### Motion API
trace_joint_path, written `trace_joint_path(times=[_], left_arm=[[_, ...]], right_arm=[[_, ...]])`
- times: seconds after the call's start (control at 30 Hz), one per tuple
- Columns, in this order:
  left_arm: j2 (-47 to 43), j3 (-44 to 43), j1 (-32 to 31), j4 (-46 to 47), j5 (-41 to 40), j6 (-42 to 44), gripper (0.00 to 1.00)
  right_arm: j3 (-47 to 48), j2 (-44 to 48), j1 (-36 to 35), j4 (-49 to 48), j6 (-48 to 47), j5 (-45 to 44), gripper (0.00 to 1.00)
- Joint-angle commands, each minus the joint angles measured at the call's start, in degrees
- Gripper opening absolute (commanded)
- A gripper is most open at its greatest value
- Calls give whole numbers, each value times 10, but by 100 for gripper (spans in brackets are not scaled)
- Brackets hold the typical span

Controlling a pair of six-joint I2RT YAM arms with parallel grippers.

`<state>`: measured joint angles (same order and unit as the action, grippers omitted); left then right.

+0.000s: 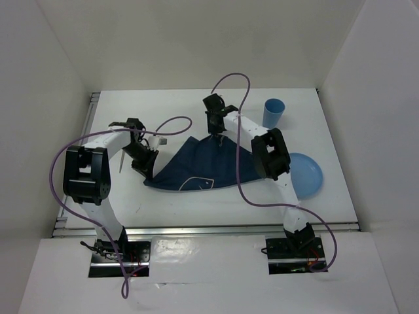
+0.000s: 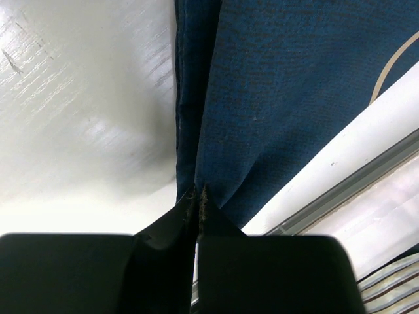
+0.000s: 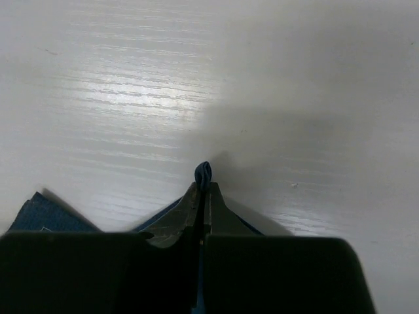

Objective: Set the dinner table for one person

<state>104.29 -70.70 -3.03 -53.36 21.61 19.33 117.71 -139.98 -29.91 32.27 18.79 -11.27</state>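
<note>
The dinner table point(image 1: 170, 204) is a white top with metal rails. A navy placemat point(image 1: 196, 167) lies crumpled in its middle, partly lifted. My left gripper point(image 1: 148, 175) is shut on the placemat's left corner; in the left wrist view the jaws point(image 2: 198, 191) pinch a fold of the navy cloth point(image 2: 294, 85). My right gripper point(image 1: 219, 136) is shut on the placemat's far corner. In the right wrist view a small nub of placemat cloth point(image 3: 203, 171) pokes out above the closed right gripper point(image 3: 203, 188).
A light blue cup point(image 1: 273, 112) stands upright at the back right. A light blue plate point(image 1: 308, 174) lies right of the placemat, partly under the right arm. A thin utensil point(image 1: 122, 161) lies by the left arm. Purple cables point(image 1: 236, 163) cross above the cloth.
</note>
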Motion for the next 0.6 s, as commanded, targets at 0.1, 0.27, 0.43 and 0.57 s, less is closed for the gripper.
trace_joint_path(times=[0.1, 0.27, 0.43, 0.57], left_arm=[[7, -62, 16, 6, -21, -22, 0], [79, -330, 49, -34, -43, -71, 0], [97, -514, 59, -35, -49, -108, 0], [24, -401, 59, 53, -55, -102, 0]], right_arm=[[104, -21, 30, 62, 15, 31, 0], [215, 51, 74, -31, -5, 81, 0], [73, 217, 80, -221, -55, 98, 0], [-129, 320, 80, -291, -68, 110, 0]])
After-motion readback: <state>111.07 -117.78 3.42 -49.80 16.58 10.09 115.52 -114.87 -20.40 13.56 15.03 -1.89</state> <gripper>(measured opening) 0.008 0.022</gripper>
